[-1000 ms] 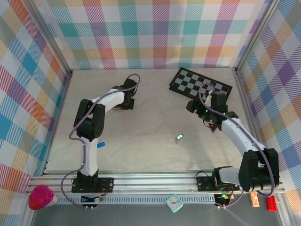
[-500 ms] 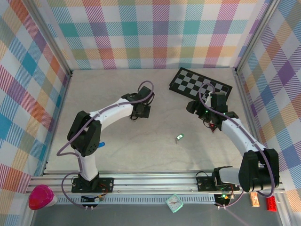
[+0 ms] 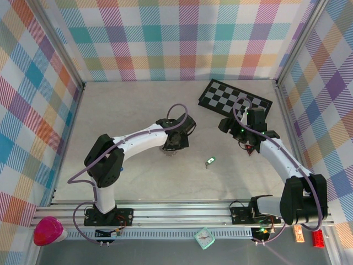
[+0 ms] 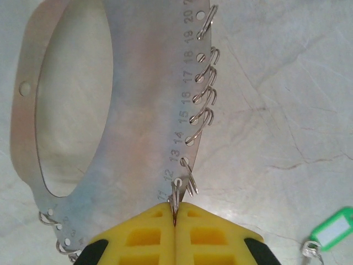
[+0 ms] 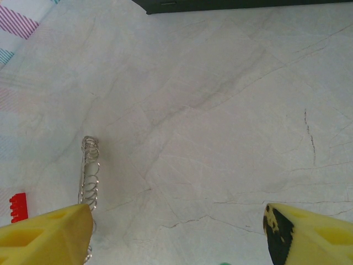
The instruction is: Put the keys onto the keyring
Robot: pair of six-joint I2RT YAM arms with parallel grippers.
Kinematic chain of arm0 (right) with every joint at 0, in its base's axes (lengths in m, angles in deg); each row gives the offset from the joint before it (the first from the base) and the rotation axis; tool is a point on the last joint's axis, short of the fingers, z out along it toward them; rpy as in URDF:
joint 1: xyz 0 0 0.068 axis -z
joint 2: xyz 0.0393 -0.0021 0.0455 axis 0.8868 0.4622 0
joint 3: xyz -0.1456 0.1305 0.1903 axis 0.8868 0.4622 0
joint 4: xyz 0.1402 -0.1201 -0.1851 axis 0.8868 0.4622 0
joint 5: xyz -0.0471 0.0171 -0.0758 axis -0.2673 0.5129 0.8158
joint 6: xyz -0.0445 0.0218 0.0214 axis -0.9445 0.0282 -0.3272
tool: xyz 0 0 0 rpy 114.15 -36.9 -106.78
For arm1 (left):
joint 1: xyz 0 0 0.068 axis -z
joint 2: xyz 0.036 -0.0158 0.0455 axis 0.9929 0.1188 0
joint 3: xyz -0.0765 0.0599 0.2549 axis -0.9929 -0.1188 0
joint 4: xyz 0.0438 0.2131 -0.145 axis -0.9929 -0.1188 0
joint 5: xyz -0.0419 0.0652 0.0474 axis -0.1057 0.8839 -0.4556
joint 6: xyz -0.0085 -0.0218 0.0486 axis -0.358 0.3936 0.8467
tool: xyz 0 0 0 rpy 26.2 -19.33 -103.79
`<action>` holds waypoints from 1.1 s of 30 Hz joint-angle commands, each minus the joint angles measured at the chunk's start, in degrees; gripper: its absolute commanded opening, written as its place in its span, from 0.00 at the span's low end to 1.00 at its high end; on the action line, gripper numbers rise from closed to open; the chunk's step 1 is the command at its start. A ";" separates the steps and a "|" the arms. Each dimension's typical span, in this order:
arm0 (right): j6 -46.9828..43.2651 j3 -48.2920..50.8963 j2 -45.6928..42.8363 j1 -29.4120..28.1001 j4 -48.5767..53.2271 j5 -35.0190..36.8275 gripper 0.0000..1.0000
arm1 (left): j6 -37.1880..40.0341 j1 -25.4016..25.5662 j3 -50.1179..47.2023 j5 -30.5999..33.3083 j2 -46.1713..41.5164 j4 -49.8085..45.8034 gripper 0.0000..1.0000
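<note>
Left gripper is clamped shut on a small split ring on the flat rim of the keyring, near and left of the green key. The hoop looks thin, stiff, light and slick, so bare rim is probably the best place to pinch it. Right gripper, right of that key, stands wide apart and holds nothing.

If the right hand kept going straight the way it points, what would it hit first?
Most likely the bare table top: the open right hand points down at it. A chain of small rings lies beside one finger, and the chequered board is farther ahead. Depth is hard to judge.
</note>
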 commanded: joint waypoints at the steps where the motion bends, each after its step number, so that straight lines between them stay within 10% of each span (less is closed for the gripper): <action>1: -0.90 -0.84 0.66 -0.31 -0.91 -0.72 0.81 | -7.75 1.71 0.77 -2.80 2.35 0.85 0.00; 4: -0.91 0.21 0.25 -0.33 -1.12 -0.65 0.81 | -8.54 1.84 1.17 -5.03 4.30 2.16 0.01; 13: -1.05 2.50 -1.08 -0.34 -1.35 0.47 0.81 | -5.56 1.90 -0.62 0.24 -0.28 6.32 0.46; 21: -1.08 2.28 -1.25 -0.33 -1.19 -0.24 0.81 | 13.10 1.83 -15.56 9.12 -18.23 12.78 0.66; 33: -0.69 2.12 -1.40 -0.31 -0.38 -0.46 0.81 | 28.62 -0.34 -31.53 -5.18 -22.34 18.64 0.55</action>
